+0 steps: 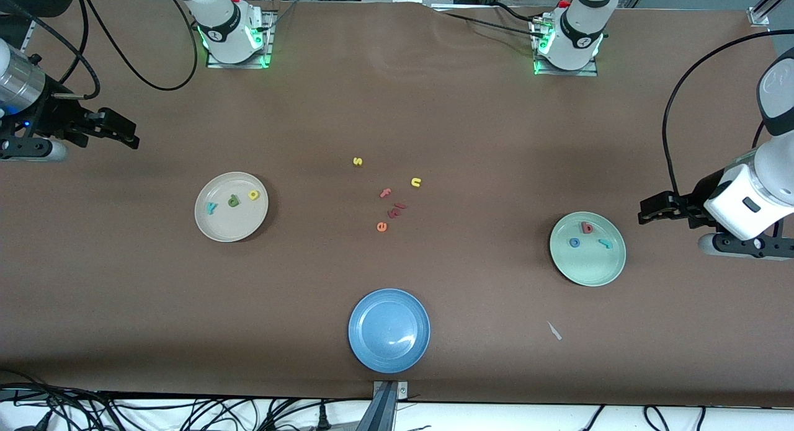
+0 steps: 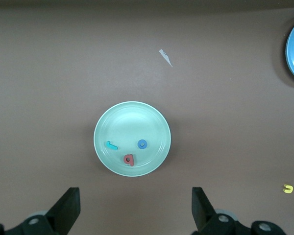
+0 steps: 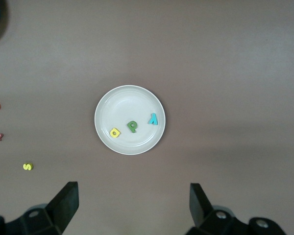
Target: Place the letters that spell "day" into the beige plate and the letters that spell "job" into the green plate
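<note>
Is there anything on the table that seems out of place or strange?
Only one thing: a small pale scrap lies on the bare table, nearer the front camera than the green plate. It is neither a letter nor a plate. The three letters in the green plate and the three in the beige plate lie properly inside the rims.

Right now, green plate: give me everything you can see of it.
The green plate is round, pale mint, shallow with a raised rim, and looks like smooth glossy plastic or ceramic. It sits flat on the brown table toward the left arm's end. Three small foam letters lie inside, apart from each other: a teal j, a blue o, a salmon-red b. No gripper touches it.
</note>
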`<act>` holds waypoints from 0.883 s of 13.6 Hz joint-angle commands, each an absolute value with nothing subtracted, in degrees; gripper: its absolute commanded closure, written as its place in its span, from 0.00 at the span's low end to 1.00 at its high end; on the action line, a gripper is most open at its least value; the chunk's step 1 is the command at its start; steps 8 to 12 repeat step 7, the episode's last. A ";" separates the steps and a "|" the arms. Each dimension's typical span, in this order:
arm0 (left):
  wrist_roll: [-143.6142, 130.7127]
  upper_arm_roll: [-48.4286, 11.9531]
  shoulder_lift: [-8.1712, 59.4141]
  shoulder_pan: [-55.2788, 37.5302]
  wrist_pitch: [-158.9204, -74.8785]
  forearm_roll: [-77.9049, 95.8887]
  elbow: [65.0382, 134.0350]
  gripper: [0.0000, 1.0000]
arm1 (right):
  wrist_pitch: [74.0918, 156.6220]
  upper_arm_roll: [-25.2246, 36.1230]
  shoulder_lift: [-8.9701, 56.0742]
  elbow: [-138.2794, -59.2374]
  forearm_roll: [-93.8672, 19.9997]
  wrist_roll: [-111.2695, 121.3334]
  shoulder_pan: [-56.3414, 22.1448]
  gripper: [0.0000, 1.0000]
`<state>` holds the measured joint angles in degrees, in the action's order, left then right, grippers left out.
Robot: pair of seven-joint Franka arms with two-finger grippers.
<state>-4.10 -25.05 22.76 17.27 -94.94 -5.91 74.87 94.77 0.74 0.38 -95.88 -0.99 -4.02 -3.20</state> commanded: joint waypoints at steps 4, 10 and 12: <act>-3.87 -19.46 21.89 12.07 -93.78 -4.49 74.62 0.00 | 96.85 0.44 0.09 -95.98 0.00 -3.87 -2.99 0.00; -2.04 -8.45 19.86 3.78 -93.69 -0.02 74.88 0.00 | 98.35 0.44 0.61 -95.98 0.00 -3.78 -3.08 0.00; -2.04 -8.45 19.86 3.78 -93.69 -0.02 74.88 0.00 | 98.35 0.44 0.61 -95.98 0.00 -3.78 -3.08 0.00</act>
